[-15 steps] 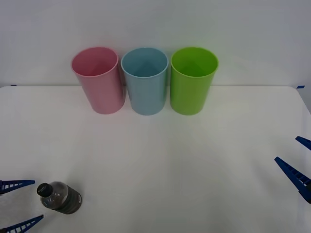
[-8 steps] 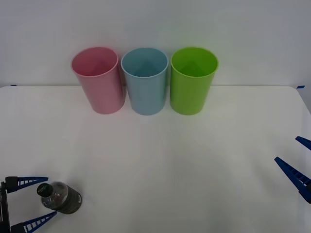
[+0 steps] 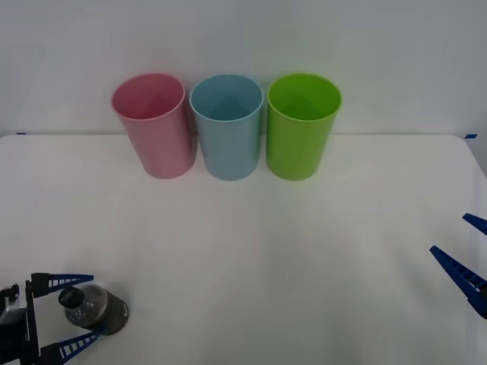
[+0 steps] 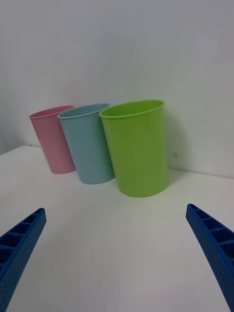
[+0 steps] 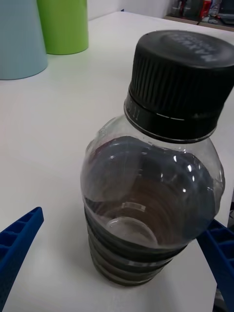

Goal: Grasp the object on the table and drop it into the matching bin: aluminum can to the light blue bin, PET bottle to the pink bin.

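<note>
A small clear PET bottle (image 3: 95,308) with a dark label and dark cap stands upright near the front left corner of the white table (image 3: 251,243). My left gripper (image 3: 82,312) is open, its blue fingers on either side of the bottle's cap end without touching it. Up close in the left wrist view the bottle (image 5: 151,165) stands between the two fingertips (image 5: 19,241). The pink bin (image 3: 152,124) and the light blue bin (image 3: 227,125) stand side by side at the back. My right gripper (image 3: 472,255) is open at the right edge, apart from everything.
A green cup (image 3: 301,124) stands right of the light blue bin, touching it; in the right wrist view the green cup (image 4: 137,146) is nearest, then the blue bin (image 4: 87,144) and pink bin (image 4: 53,139). A white wall rises behind the cups.
My left gripper has moved in from the left edge, so its open fingers now flank the bottle. The bottle, cups and right gripper have stayed put.
</note>
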You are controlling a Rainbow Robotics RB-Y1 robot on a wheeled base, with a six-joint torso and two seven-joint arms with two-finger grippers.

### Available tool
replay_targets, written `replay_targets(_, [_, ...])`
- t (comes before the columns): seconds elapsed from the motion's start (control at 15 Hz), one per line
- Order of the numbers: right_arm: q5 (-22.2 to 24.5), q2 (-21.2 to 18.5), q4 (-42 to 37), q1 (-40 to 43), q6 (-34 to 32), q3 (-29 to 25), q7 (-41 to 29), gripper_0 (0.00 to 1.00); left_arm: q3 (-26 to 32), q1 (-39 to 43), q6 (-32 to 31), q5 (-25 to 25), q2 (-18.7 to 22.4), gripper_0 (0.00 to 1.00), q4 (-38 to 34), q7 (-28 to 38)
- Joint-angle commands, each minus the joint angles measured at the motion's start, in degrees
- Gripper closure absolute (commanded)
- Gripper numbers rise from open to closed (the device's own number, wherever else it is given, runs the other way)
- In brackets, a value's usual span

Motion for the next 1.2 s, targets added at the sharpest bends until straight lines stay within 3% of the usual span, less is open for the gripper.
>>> replay_targets(0.07, [0.0, 0.0, 0.0, 0.0, 0.0, 0.0, 0.0, 0.00, 0.0, -0.4, 0.0, -1.2, -1.1, 0.00, 0.0, 0.1])
replay_targets(0.8, [0.0, 0.0, 0.0, 0.0, 0.0, 0.0, 0.0, 0.00, 0.0, -0.9, 0.0, -2.4, -2.7, 0.00, 0.0, 0.1])
replay_targets(0.87, [0.0, 0.0, 0.0, 0.0, 0.0, 0.0, 0.0, 0.00, 0.0, -0.9, 0.0, -2.4, -2.7, 0.35, 0.0, 0.1])
replay_targets(0.93, [0.0, 0.0, 0.0, 0.0, 0.0, 0.0, 0.0, 0.00, -0.1, -0.9, 0.0, -2.4, -2.7, 0.80, 0.0, 0.1])
replay_targets(1.0, [0.0, 0.0, 0.0, 0.0, 0.0, 0.0, 0.0, 0.00, -0.1, -0.9, 0.0, -2.1, -2.7, 1.00, 0.0, 0.1])
replay_targets(1.2, [0.0, 0.0, 0.0, 0.0, 0.0, 0.0, 0.0, 0.00, 0.0, -0.9, 0.0, -1.7, -2.7, 1.00, 0.0, 0.1])
